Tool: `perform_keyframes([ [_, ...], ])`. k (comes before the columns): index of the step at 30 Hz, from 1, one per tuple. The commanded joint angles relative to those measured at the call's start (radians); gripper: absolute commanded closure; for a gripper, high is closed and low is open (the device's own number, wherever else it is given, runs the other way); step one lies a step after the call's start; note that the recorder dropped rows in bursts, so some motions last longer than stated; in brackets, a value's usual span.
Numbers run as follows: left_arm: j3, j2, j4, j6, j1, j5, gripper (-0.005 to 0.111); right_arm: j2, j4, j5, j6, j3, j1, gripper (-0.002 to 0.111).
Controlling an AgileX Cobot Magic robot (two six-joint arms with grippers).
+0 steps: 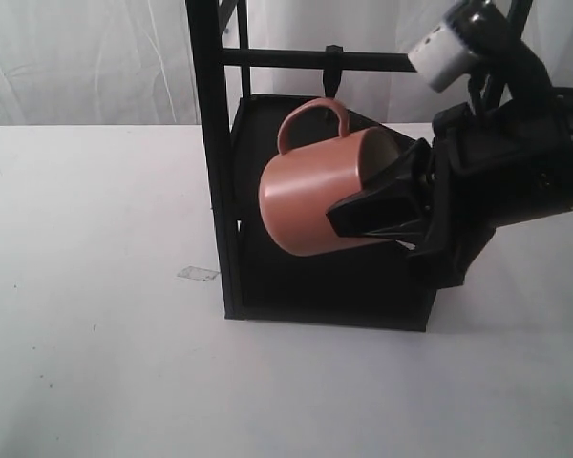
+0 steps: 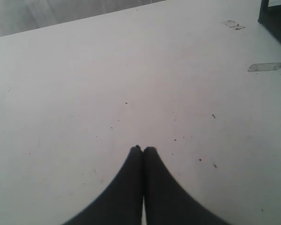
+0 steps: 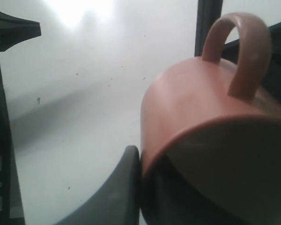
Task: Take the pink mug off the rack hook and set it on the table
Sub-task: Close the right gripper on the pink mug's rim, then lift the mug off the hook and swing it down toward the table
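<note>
The pink mug (image 1: pixel 310 196) hangs in the air in front of the black rack, tipped on its side with its handle up. My right gripper (image 1: pixel 358 198) is shut on the mug's rim, one finger outside the wall and one inside. The rack hook (image 1: pixel 333 74) points down from the crossbar (image 1: pixel 286 58), its tip just above the handle; I cannot tell if they touch. In the right wrist view the pink mug (image 3: pixel 192 108) fills the right half and the right gripper (image 3: pixel 141 158) pinches its wall. My left gripper (image 2: pixel 143 149) is shut and empty over the white table (image 2: pixel 84 93).
The rack's thick upright post (image 1: pixel 210 143) stands left of the mug, and its black angled shelf (image 1: pixel 325 281) lies below and behind it. A scrap of clear tape (image 1: pixel 198 274) lies on the table (image 1: pixel 95 343) left of the rack. The left wrist view shows tape (image 2: pixel 264 67) too.
</note>
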Motion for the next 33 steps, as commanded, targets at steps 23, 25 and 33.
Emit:
perform_keyframes([
  [23,0.004,-0.004,0.000,-0.002,0.000,-0.004,0.107,-0.050,-0.379,-0.148,0.204,0.005,0.345,0.108],
  [25,0.004,-0.004,0.000,-0.002,0.000,-0.004,0.107,-0.047,-0.437,-0.206,0.272,0.029,0.404,0.108],
  [33,0.004,-0.004,0.000,-0.002,0.000,-0.004,0.107,-0.047,-0.441,-0.328,0.506,0.108,0.603,0.108],
])
